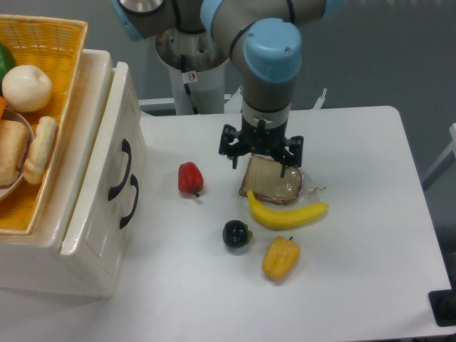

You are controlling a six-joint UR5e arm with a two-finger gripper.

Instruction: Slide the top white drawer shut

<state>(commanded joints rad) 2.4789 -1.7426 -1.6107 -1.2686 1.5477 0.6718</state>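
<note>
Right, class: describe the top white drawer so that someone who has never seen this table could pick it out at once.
Start at the white cabinet at the table's left edge, under the yellow basket. Its front carries two curved black handles, one above the other. The top white drawer is the upper box, with the higher handle, its front standing slightly proud of the lower drawer front.

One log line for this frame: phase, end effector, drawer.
phase: approach | end effector: open, empty, above bread | top drawer: sticking out, untouched

White table [370, 242] with cabinet [85, 235], peppers, banana [288, 213], sandwich [272, 179].
</note>
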